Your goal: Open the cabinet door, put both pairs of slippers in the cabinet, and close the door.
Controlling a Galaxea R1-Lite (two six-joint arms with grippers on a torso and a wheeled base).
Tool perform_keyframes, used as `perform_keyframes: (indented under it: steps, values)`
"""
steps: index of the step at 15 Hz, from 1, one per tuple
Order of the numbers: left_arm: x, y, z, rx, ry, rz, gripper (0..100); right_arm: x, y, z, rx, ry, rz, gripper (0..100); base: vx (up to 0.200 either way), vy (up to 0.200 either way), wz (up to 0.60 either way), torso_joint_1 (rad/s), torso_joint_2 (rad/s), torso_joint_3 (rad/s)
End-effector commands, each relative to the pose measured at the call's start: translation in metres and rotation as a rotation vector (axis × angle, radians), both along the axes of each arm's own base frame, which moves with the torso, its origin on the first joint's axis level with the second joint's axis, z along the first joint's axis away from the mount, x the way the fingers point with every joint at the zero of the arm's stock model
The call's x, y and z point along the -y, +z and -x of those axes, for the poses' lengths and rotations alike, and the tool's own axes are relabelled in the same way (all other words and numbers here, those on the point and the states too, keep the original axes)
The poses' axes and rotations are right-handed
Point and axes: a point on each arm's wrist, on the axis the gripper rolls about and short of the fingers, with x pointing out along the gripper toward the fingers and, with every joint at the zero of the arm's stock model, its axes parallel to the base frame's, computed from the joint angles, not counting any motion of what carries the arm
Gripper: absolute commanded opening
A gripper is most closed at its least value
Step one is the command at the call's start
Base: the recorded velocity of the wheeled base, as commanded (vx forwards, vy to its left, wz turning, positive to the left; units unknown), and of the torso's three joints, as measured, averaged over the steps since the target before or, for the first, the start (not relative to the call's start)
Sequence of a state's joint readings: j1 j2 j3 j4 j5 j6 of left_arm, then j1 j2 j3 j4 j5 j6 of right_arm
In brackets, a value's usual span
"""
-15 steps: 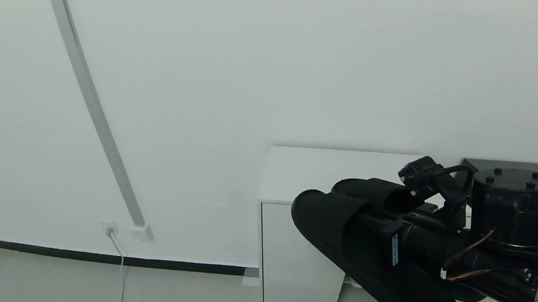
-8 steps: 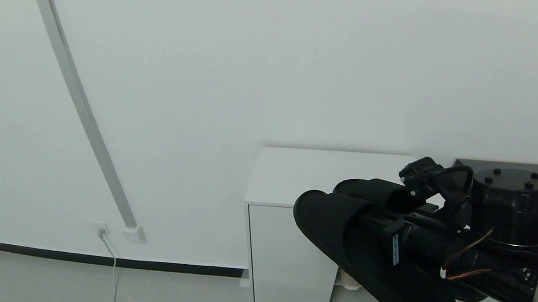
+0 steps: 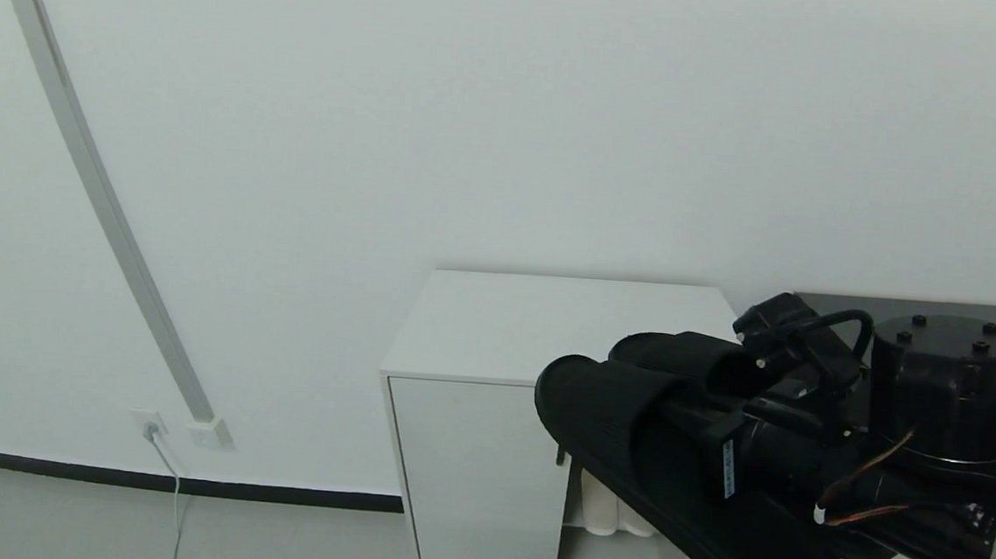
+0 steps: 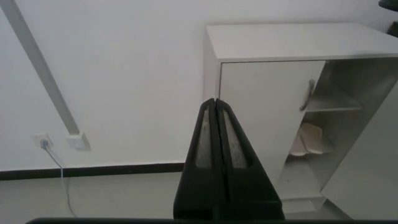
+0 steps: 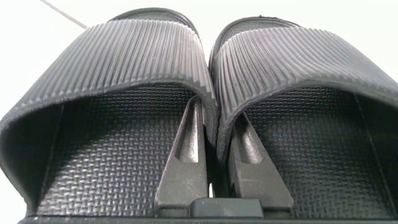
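Note:
A pair of black ribbed slippers (image 3: 628,420) hangs in the air in front of the white cabinet (image 3: 547,327), level with its top edge. My right gripper (image 5: 214,124) is shut on them, one finger (image 5: 185,155) inside each slipper, pinching their inner walls together. The cabinet's left door (image 4: 267,112) with its handle (image 4: 306,94) is closed. The right side stands open, and a pale pair of slippers (image 4: 309,138) lies inside under a shelf (image 4: 333,102). My left gripper (image 4: 216,106) is shut on nothing, some way in front of the cabinet and pointing toward it.
The cabinet stands against a white wall. A slanted grey conduit (image 3: 92,190) runs down to a wall box (image 3: 208,432), beside a socket with a white cable (image 3: 164,475). Grey floor (image 3: 139,526) lies left of the cabinet.
The whole head view has shifted: cabinet, conduit and socket sit further left, so the camera moved sideways to the right. More of the cabinet's open side shows. The right gripper still holds the black slippers.

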State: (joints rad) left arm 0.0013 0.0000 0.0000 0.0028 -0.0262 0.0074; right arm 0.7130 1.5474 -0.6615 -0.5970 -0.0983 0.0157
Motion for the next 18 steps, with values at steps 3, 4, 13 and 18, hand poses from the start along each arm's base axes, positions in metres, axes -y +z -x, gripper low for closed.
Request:
perform_keyframes:
  steps: [3,4,13,18]
  values:
    - [0.0,0.0,0.0,0.0,0.0,0.0,0,0.0,0.0,0.001,-0.001,0.007,0.0,0,0.0,-0.2,0.0,0.002,0.0,0.002]
    - [0.0,0.0,0.0,0.0,0.0,0.0,0,0.0,-0.001,0.002,-0.001,0.008,0.0,0,0.0,-0.2,0.0,0.007,0.0,-0.002]
    - [0.0,0.0,0.0,0.0,0.0,-0.002,0,-0.003,-0.008,0.007,-0.024,0.035,0.018,0,0.0,-0.067,0.0,0.0,0.0,0.001]
    - [0.0,0.0,0.0,0.001,-0.001,0.0,0,-0.006,-0.012,0.011,-0.032,0.049,0.032,0,0.0,0.0,0.0,0.0,0.0,0.0]
